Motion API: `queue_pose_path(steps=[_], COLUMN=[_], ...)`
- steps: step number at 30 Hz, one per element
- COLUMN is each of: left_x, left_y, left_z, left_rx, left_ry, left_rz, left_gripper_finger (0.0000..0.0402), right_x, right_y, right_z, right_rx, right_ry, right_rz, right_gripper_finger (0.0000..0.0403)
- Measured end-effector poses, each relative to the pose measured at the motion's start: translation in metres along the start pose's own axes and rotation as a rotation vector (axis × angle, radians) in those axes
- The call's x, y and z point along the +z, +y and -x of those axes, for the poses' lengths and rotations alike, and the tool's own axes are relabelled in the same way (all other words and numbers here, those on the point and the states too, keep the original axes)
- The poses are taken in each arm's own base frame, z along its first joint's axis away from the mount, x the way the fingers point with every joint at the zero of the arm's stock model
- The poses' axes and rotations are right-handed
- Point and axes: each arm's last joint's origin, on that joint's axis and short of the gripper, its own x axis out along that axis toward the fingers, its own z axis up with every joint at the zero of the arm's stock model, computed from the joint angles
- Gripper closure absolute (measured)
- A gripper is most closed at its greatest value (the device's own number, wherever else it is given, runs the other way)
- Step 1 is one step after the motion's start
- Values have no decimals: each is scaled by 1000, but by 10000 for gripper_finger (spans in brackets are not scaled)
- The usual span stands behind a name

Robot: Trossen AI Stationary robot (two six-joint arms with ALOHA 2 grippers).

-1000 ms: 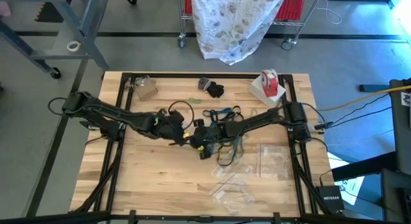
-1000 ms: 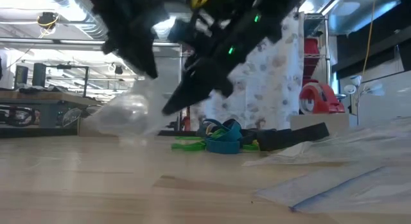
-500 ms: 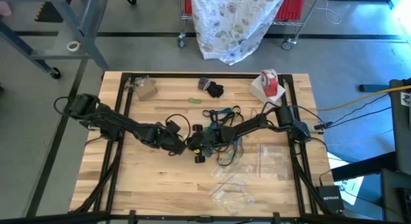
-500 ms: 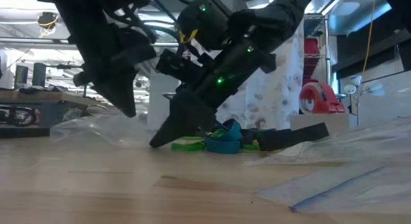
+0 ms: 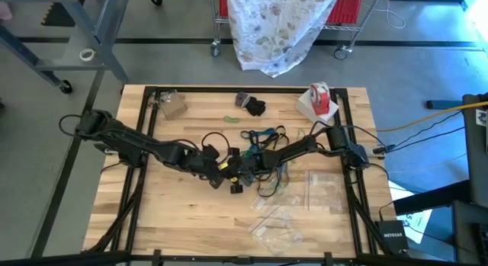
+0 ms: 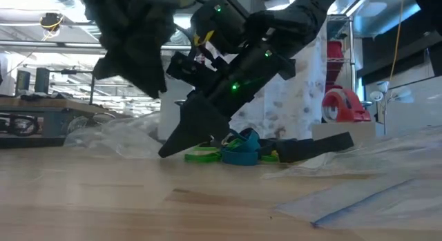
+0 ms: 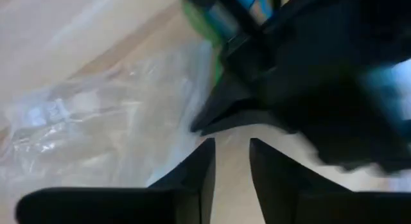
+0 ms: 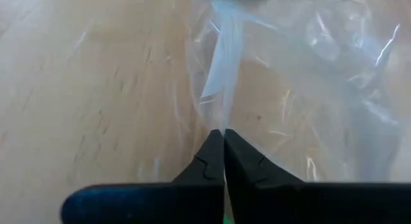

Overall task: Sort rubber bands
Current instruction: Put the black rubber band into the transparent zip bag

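High view shows both arms meeting mid-table. Right gripper [image 8: 223, 135] pinches a clear bag [image 8: 282, 89]; left gripper [image 7: 231, 153] is parted, empty. Rubber bands [image 5: 263, 134] lie toward the table's far edge.

The rubber bands [image 5: 263, 135] lie in loose clumps on the wooden table. A tangle of teal-blue and green loops [image 6: 235, 150] sits flat near the middle, some overlapping. A single green band [image 5: 230, 119] lies apart, nearer the far edge, and a dark clump [image 5: 255, 107] rests just beyond it. Thin black loops [image 5: 268, 188] trail nearer the front edge.
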Motion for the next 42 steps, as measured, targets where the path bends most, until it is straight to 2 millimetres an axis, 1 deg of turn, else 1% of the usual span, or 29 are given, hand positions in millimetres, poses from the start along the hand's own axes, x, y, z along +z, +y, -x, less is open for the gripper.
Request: queue_pose_path(steps=[6, 10, 15, 19, 21, 23, 25, 27, 29, 32, 38, 42], left_x=[-7, -15, -34, -49, -54, -57, -57, -57, -58, -61, -65, -66], left_y=[1, -4, -19, -28, -29, -29, -29, -26, -23, -17, -17, -16], left_z=[-2, 2, 11, 22, 21, 16, 10, 5, 2, -1, -13, -24], left_rx=[43, 49, 28, 77, 110, 129, 147, 176, 203, 254, 279, 302], left_ry=[21, -17, -119, -237, -260, -254, -248, -229, -200, -157, -140, -129], left_rz=[-10, -53, -249, -477, -584, -615, -592, -605, -641, -680, -710, -718], left_gripper_finger=[297, 301, 314, 322, 324, 325, 325, 324, 317, 293, 239, 223], right_x=[0, 0, 0, 1, 1, 1, 1, 1, 1, 1, -5, -6], right_y=[0, 0, 0, 1, 1, 1, 1, 1, 1, 1, 1, 1], right_z=[0, 0, 0, 0, 0, 0, 0, 0, 0, 0, -1, -1], right_rx=[1, 1, 1, 16, 27, 28, 29, 29, 30, 32, 30, 30], right_ry=[2, 0, -2, -6, -7, -8, -9, -9, -9, -7, -23, -27], right_rz=[24, 26, 27, 26, 26, 26, 26, 26, 26, 26, 25, 24], right_gripper_finger=[403, 403, 403, 403, 403, 403, 403, 403, 403, 403, 403, 403])
